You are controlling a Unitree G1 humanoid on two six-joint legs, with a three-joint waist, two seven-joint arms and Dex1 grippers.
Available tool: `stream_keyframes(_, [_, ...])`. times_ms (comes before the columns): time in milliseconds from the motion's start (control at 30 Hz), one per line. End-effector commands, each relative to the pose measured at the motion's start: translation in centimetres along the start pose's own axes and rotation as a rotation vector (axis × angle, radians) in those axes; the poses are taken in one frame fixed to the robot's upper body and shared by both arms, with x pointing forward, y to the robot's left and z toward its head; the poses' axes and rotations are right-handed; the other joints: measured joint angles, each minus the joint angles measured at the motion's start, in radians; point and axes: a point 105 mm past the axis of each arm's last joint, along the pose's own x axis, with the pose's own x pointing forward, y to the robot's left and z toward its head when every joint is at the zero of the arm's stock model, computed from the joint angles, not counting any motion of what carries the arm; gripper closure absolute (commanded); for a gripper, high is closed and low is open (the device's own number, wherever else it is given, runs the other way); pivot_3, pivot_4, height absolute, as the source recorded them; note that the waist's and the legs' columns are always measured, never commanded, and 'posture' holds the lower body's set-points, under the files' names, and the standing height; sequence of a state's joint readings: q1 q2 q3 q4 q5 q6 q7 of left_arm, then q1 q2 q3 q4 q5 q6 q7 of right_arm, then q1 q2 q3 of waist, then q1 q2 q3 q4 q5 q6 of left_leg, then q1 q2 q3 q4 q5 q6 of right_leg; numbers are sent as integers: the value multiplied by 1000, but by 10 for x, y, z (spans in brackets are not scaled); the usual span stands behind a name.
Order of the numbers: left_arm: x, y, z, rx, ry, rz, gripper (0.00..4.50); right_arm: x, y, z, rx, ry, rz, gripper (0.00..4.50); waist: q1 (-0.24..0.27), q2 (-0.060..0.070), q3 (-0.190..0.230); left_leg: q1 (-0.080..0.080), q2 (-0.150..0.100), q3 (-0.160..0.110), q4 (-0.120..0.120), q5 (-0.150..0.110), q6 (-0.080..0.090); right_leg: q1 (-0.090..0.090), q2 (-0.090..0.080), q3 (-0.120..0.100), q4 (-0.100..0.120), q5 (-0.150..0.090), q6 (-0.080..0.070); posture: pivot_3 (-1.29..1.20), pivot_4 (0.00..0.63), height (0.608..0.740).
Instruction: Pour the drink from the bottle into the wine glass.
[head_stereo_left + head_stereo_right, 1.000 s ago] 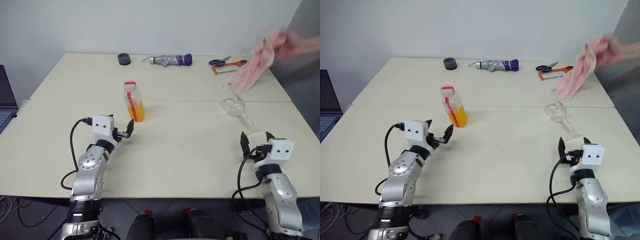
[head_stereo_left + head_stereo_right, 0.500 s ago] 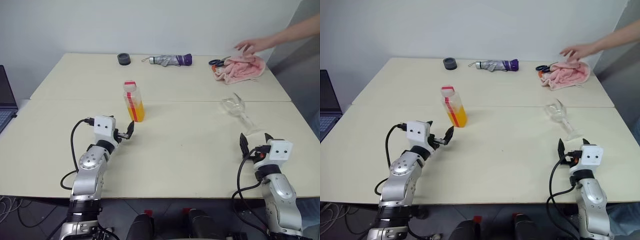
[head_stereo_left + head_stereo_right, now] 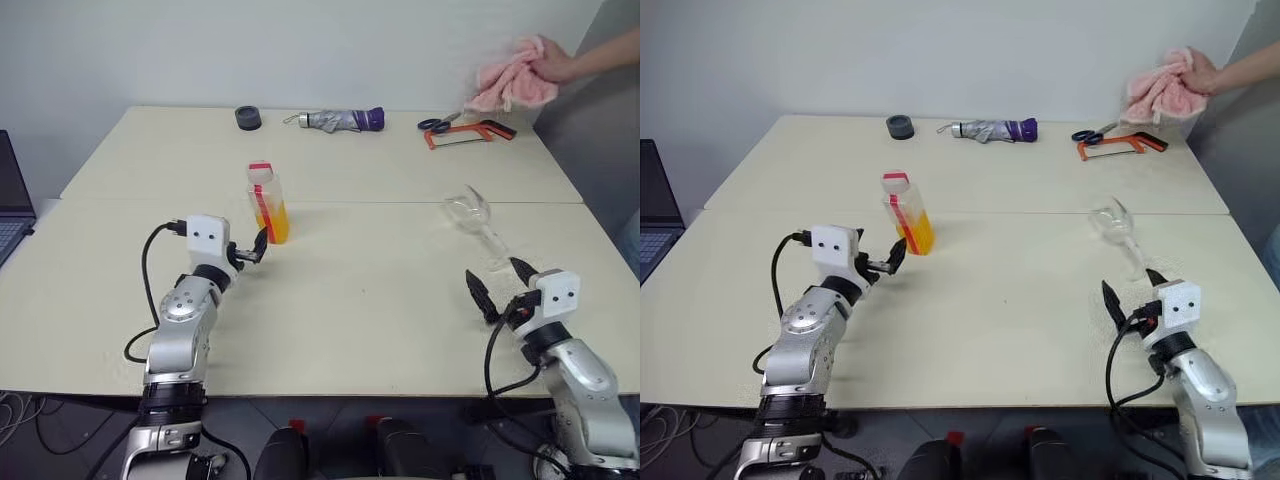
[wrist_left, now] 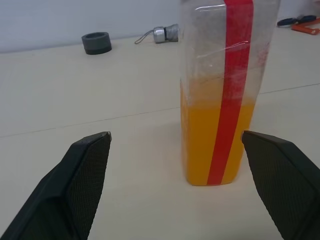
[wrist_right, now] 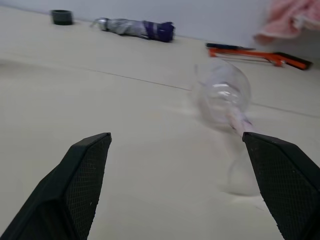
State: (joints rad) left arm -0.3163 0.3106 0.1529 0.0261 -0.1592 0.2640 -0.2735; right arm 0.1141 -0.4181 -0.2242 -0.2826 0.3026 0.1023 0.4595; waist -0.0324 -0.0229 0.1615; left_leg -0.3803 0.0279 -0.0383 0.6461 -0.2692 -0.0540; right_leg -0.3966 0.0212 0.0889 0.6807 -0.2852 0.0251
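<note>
Orange drink fills the upright bottle (image 4: pixel 222 95) at one o'clock, just ahead of my spread, empty left gripper (image 3: pixel 254 251).

In the left wrist view, the bottle (image 4: pixel 225 90) is cut off at the top edge, so its cap is out of sight. The wine glass (image 5: pixel 223 100), tilted on the desk (image 3: pixel 380 290), looks smeared and faint; its foot is hard to make out. Beyond the glass, a person's arm (image 3: pixel 600 55) holding a pink cloth (image 3: pixel 515 78) runs off the right edge. A laptop (image 3: pixel 12 195) is cropped left of the desk.
</note>
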Motion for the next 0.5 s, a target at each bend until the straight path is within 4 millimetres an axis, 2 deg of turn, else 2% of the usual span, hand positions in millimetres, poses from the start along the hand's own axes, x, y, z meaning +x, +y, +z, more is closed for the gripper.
stream_keyframes(33, [3, -8, 15, 12, -41, -28, 55, -7, 18, 20, -12, -25, 163, 0, 1, 0, 0, 0, 0, 0, 0, 0, 0, 0, 0, 0, 0, 0, 0, 0, 150, 740])
stream_keyframes(300, [19, -18, 26, -11, -35, -32, 55, -18, 64, 35, 69, 62, 517, 0, 1, -1, 1, 0, 0, -2, 1, 0, 0, 1, 0, -1, 0, -1, 1, 0, 150, 740])
stream_keyframes(500, [30, -23, 34, -27, -43, -33, 55, -13, 65, 38, 49, 42, 546, 0, 1, -2, 1, 0, -1, -2, 1, 0, 0, 1, 0, -2, 0, -1, 1, 0, 150, 740])
